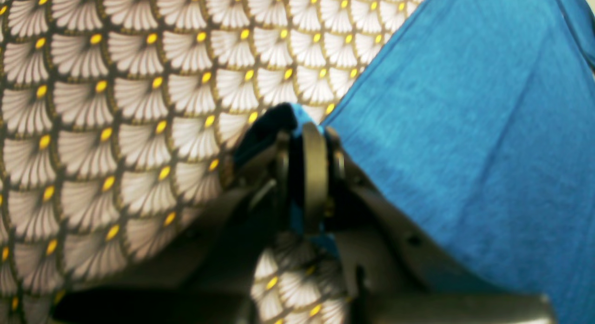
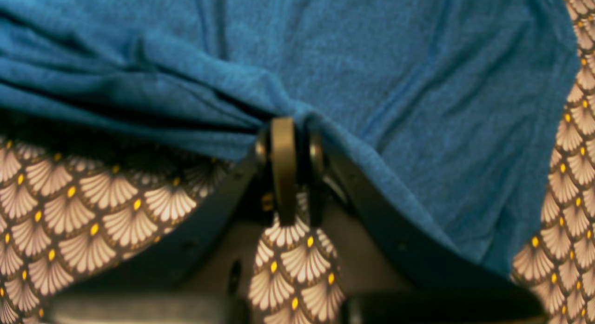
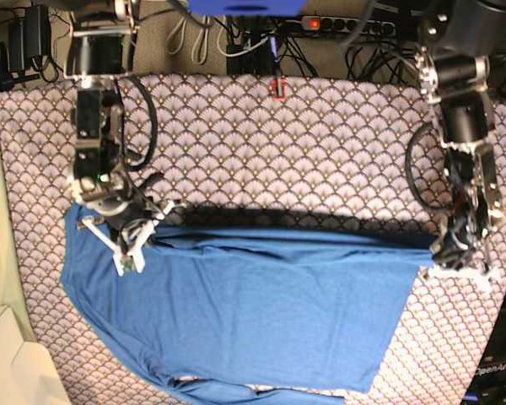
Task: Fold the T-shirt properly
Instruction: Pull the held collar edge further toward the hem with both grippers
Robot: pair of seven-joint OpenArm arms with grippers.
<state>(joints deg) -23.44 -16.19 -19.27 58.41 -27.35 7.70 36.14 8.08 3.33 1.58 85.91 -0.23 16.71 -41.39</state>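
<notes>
T-shirt (image 3: 261, 308), long axis left-right

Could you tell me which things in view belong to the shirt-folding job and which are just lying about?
Part of the job:
- T-shirt, blue, spread out
- left gripper, shut on the shirt's edge
- right gripper, shut on bunched fabric

Just there:
- patterned table cloth
- power strip and cables behind the table

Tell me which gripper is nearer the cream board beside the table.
Right. The right gripper holds the T-shirt near the cream board; the left gripper holds it at the opposite side.
</notes>
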